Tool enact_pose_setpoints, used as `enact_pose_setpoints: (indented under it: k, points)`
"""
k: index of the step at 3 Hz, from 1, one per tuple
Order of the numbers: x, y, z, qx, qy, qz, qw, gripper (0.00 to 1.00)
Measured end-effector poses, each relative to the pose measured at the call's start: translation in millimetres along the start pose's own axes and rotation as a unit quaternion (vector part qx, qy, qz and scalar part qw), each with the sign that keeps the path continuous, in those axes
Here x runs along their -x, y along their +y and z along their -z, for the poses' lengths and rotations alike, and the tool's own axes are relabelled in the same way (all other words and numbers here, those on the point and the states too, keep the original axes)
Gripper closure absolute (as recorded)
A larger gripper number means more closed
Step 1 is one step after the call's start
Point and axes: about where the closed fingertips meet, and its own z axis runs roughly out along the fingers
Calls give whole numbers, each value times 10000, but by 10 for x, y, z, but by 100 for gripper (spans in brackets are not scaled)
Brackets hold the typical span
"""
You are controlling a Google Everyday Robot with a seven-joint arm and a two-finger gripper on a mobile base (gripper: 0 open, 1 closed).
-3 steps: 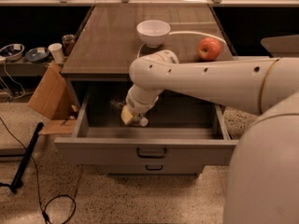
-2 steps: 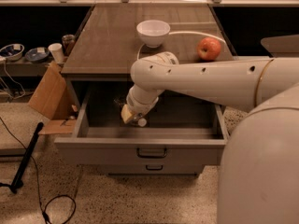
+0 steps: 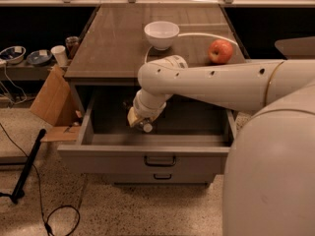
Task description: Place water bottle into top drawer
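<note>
High view, gripper (image 3: 140, 122) in top drawer (image 3: 108, 156)

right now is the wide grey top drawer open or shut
Open: the wide grey top drawer is pulled out, its inside visible, and the claw hangs inside it.

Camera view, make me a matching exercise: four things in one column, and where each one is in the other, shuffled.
Things:
1. white bowl
2. apple
3. gripper
4. cardboard box

Places:
A. down inside the open top drawer
B. outside, left of the drawer
C. on the countertop, around the middle
D. on the countertop, right side

Pairs: 1-C, 2-D, 3-A, 4-B
</note>
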Motion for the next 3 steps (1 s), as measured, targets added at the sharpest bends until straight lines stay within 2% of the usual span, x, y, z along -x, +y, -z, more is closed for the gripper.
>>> enact_pose_setpoints:
  k: [1, 2, 3]
  points:
    - [23, -21, 11, -22, -34, -131, 9999, 15]
    - [43, -34, 39, -43, -66, -181, 9998, 0]
    - [69, -90, 243, -177, -224, -229, 9993, 0]
